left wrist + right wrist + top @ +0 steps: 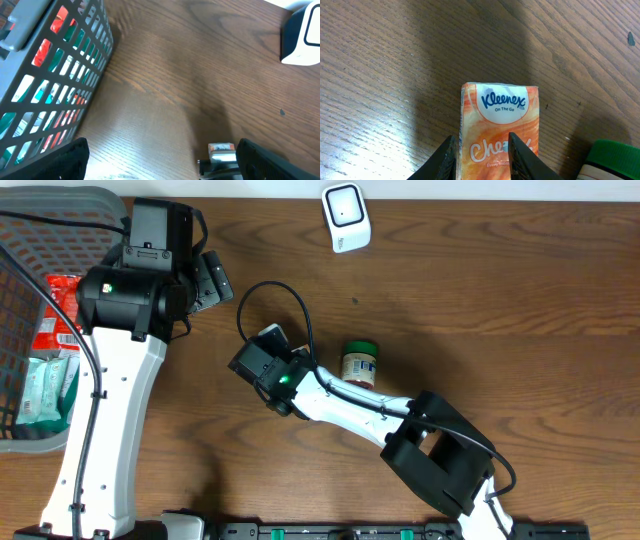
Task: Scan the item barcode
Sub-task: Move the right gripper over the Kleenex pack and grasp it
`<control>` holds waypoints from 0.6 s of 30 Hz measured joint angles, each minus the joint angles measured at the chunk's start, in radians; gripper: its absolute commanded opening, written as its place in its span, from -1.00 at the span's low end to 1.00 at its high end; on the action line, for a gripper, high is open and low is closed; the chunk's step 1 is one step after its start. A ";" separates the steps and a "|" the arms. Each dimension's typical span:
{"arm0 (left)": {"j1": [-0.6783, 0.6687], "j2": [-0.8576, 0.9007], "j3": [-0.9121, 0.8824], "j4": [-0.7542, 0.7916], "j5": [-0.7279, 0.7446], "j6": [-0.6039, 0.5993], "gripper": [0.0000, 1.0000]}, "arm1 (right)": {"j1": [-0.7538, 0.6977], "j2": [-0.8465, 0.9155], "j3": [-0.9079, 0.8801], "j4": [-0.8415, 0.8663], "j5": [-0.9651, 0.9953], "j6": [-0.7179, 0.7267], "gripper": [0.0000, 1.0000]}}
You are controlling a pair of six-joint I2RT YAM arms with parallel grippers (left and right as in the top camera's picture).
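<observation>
An orange Kleenex tissue pack (500,120) stands between the two black fingers of my right gripper (481,139), which is closing on its sides just above the wooden table. From overhead, the right gripper (268,345) and the pack (273,333) are at the table's middle left. The pack's end (221,148) also shows in the left wrist view. No barcode is visible on the pack. The white scanner (345,217) stands at the far edge, also the scanner (301,37) in the left wrist view. My left gripper (160,152) hangs open and empty beside the basket.
A grey mesh basket (25,240) at the far left holds red and teal packets (50,350). A small jar with a green lid (360,363) stands just right of the right arm, close to the pack, jar (612,160).
</observation>
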 measured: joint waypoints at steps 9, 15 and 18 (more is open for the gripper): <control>0.000 0.000 0.000 0.000 0.000 0.000 0.87 | 0.000 0.032 0.000 0.011 0.002 0.005 -0.53; 0.000 0.000 0.000 0.000 0.000 0.000 0.88 | 0.000 0.038 0.000 0.013 0.018 0.007 -0.76; 0.000 0.000 0.000 0.000 0.000 0.000 0.88 | 0.002 0.038 0.000 0.013 0.019 0.007 -0.98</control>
